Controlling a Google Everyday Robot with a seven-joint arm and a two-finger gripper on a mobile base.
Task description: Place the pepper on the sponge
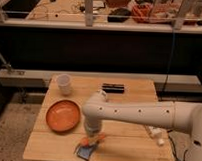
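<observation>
Table (135, 142): wooden top is lying under my arm.
Gripper (92, 134): I am pointing it down near the front edge; open or closed, I cannot tell.
Pepper (92, 140): sitting right at its tip.
Sponge (84, 152): lying just below it, beside the pepper.
Plate (63, 115): resting nearby.

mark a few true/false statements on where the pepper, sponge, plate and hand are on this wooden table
1. The flat dark blue sponge sits near the front edge of the wooden table. True.
2. The small orange pepper lies on the round orange plate. False: it is at the tip of the hand, just above the sponge, right of the plate.
3. The black rectangular bar lies right of the pale plastic cup. True.
4. The hand is over the cup. False: it points down at the table's front, over the sponge.
</observation>
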